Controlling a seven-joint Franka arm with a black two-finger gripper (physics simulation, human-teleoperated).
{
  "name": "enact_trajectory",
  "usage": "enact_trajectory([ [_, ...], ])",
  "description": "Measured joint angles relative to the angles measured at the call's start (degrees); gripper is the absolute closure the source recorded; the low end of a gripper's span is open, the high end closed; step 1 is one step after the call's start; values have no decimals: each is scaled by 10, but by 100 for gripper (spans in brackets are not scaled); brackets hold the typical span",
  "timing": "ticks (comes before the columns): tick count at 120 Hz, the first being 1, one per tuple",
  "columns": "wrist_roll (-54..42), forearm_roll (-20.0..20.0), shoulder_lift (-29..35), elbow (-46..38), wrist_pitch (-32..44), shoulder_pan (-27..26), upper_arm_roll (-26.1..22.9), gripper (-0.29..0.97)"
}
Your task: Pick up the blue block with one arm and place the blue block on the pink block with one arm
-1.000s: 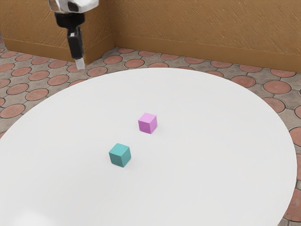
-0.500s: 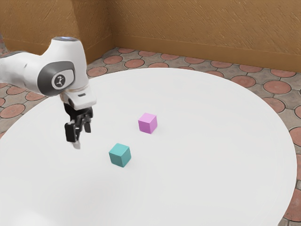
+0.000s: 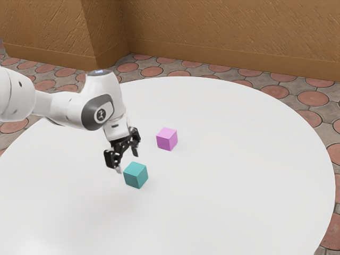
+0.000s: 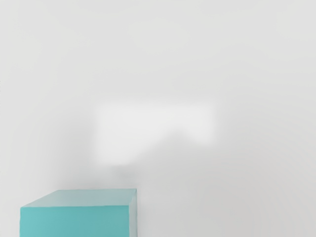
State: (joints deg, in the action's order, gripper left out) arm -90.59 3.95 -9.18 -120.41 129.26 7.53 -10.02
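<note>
The blue block (image 3: 135, 175) is a teal cube lying on the round white table (image 3: 228, 175), near its middle. The pink block (image 3: 167, 138) rests a short way behind it, toward the exterior view's right. My gripper (image 3: 122, 158) hangs just above the blue block's upper left edge, tilted, with its black fingers (image 3: 112, 159) spread open and nothing between them. In the wrist view the blue block (image 4: 79, 213) sits close under the hand on the bare table top.
The white arm (image 3: 64, 109) reaches in from the exterior view's left, low over the table. A red tiled floor (image 3: 313, 98) and brown walls (image 3: 228, 26) surround the table.
My arm has swung down from high at the upper left to the table, then moved right to the blue block. Neither block has moved.
</note>
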Motion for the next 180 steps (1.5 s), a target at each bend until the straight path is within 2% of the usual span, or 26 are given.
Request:
enact_trajectory([
  [59,-90,-2,-143,95,52,15,11,0],
  [85,-112,1,-172,98,55,15,11,0],
  [116,-129,5,-183,99,57,15,11,1],
  [122,-131,6,-183,98,58,15,11,6],
  [132,-135,7,-184,98,59,15,11,23],
  [145,-138,8,-169,96,60,16,9,33],
  [164,-141,9,-86,101,35,15,8,38],
  [180,-143,4,-106,179,-6,25,12,37],
])
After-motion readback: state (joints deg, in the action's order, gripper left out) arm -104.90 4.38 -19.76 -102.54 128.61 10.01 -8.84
